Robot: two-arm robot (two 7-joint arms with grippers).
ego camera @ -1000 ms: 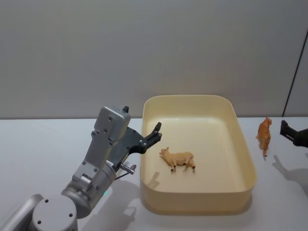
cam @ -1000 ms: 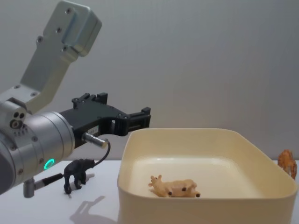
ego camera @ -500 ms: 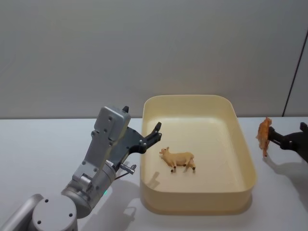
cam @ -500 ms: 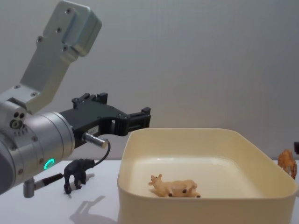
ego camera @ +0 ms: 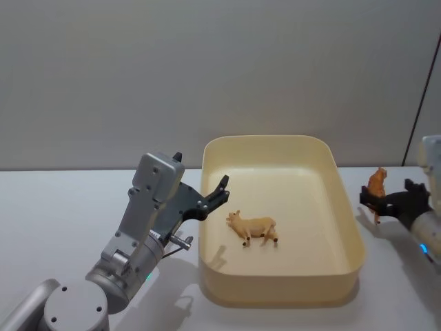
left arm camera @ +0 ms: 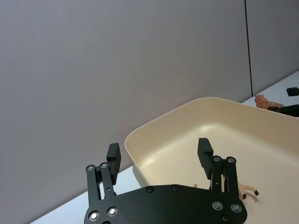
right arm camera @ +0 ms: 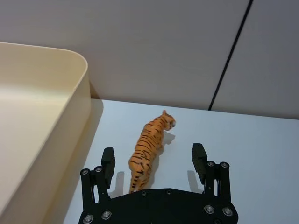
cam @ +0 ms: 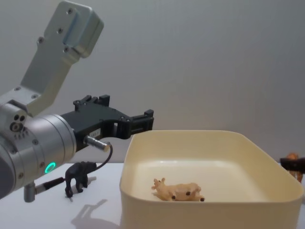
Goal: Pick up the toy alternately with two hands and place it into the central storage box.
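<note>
At the head view's right edge, the right gripper (ego camera: 389, 195) has its fingers spread wide above and short of the striped tiger toy (right arm camera: 147, 147). The toy stands on the table (ego camera: 55, 207) just right of the cream storage box (ego camera: 275, 298) (no finger visibly touches it). At lower left, the left gripper (left arm camera: 159, 155) hangs open and empty beside the box's left wall.

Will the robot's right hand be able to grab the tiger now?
Probably yes. The right gripper is open, the tiger stands ahead of and below its fingers, and nothing blocks it; the storage box is off to one side.
</note>
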